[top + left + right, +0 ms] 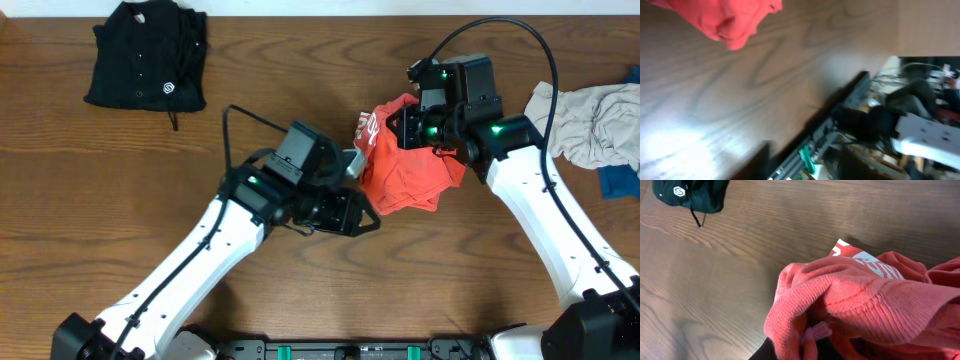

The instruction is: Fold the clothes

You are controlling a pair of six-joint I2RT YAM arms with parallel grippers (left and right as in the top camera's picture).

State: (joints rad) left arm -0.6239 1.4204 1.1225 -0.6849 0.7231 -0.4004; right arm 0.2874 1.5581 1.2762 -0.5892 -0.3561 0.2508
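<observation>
Black cloth comes first at the far left: a buttoned shirt (147, 55) folded into a rough square, matte, with a small round white logo, lying flat on the dark wood-grain table (300, 60). Right of it, the left gripper (362, 212) is raised well above the table at the lower left edge of the red-orange T-shirt (405, 175). Its own wrist view shows a soft red fold at the top corner, and its jaws are apart. The T-shirt is a crumpled mound near the table's centre, between the 2 arms, its knit finely ribbed, with white lettering (865, 260) on a turned-up panel. The right gripper (410, 130) is pinched shut on a bunched fold at the mound's upper side. Well apart at the far right edge lie a rumpled pale grey garment (590, 120) and a small blue piece (620, 182).
</observation>
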